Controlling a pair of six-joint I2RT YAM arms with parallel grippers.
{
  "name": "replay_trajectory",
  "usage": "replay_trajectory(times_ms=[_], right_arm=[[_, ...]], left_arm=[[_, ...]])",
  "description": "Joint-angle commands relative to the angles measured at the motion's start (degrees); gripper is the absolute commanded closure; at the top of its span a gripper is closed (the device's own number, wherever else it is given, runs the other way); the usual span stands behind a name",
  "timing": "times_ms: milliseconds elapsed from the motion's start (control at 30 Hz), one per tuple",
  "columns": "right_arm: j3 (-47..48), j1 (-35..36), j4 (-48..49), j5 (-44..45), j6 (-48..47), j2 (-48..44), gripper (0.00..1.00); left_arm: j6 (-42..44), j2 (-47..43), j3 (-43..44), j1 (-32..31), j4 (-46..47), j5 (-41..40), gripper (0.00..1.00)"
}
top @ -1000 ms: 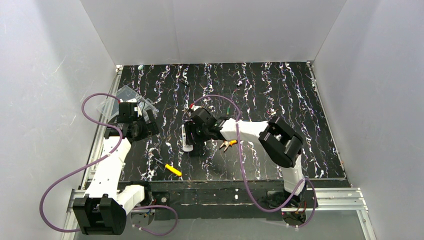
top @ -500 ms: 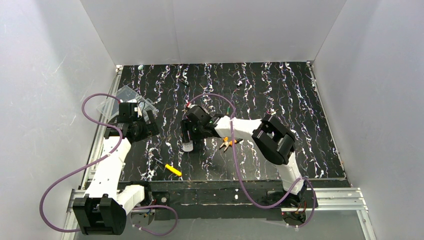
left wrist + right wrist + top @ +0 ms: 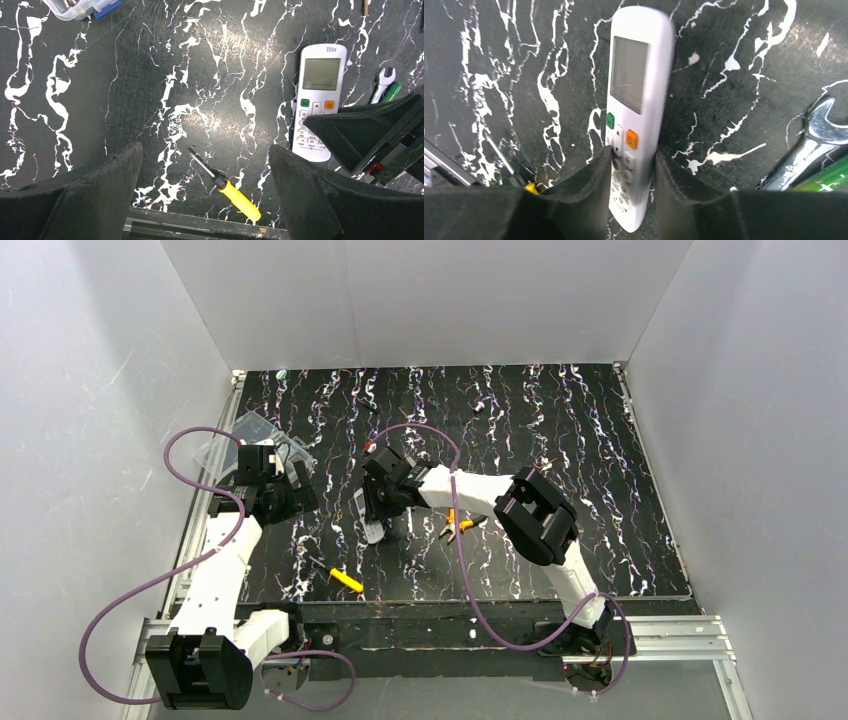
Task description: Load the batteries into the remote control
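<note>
The white remote control (image 3: pixel 361 512) (image 3: pixel 320 100) (image 3: pixel 636 95) lies face up on the black marbled mat, display end away from the arms. My right gripper (image 3: pixel 378 502) (image 3: pixel 633 157) has come down over its button end. Its two fingers press against the remote's long sides, shut on it. One green battery (image 3: pixel 826 180) (image 3: pixel 392 91) lies just right of the remote, partly cut off by the frame edge. My left gripper (image 3: pixel 282 497) (image 3: pixel 205 150) hangs wide open above the mat to the left, with nothing between its fingers.
A yellow-handled screwdriver (image 3: pixel 341 578) (image 3: pixel 227 187) lies near the mat's front edge. A small spanner (image 3: pixel 811 145) (image 3: pixel 383 82) rests by the battery, next to orange-handled pliers (image 3: pixel 456 526). A clear plastic box (image 3: pixel 250 435) sits at the far left.
My right arm swung left and its fingers closed in on the remote's sides; the remote shifted a little to the left. The left arm has not moved.
</note>
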Motion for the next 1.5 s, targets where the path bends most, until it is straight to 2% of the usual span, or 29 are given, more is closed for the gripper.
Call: replay_trajectory(times_ms=[0, 200, 433, 767, 867, 1033, 1233, 1367, 1467], right_arm=[[2.98, 0.46, -6.14, -1.58, -1.37, 2.79, 0.68], [3.81, 0.97, -7.87, -0.78, -2.65, 2.53, 0.69], [5.36, 1.75, -11.84, 2.67, -5.26, 2.34, 0.60], [4.95, 2.74, -16.60, 3.78, -8.90, 2.09, 0.62], [3.84, 3.01, -15.58, 3.37, -9.05, 1.68, 0.72], [2.73, 3.20, -14.66, 4.60, -9.79, -0.63, 0.97], [-4.45, 3.28, -8.02, 6.78, -11.39, -9.12, 0.99], [-8.24, 3.28, -4.38, 6.38, -15.13, -14.54, 0.99], [-10.58, 3.28, -2.70, 7.21, -17.35, -18.54, 0.99]], left_arm=[[0.22, 0.40, 1.24, 0.36, -4.65, -0.60, 0.00], [0.23, 0.56, 1.27, 0.36, -4.75, -0.66, 0.00], [0.24, 1.15, 1.53, 0.36, -5.01, -0.62, 0.00], [0.05, 1.48, 1.66, 0.36, -5.13, -0.56, 0.01], [0.04, 1.67, 1.71, 0.36, -5.20, -0.65, 0.00], [0.00, 1.85, 1.71, 0.36, -5.27, -0.74, 0.01], [-1.45, 2.44, 2.05, 0.36, -5.21, 1.35, 0.01], [-6.00, 1.66, 2.56, 0.36, -2.62, 10.61, 0.00], [-15.27, 1.69, 2.80, 0.36, -0.19, 17.89, 0.00]])
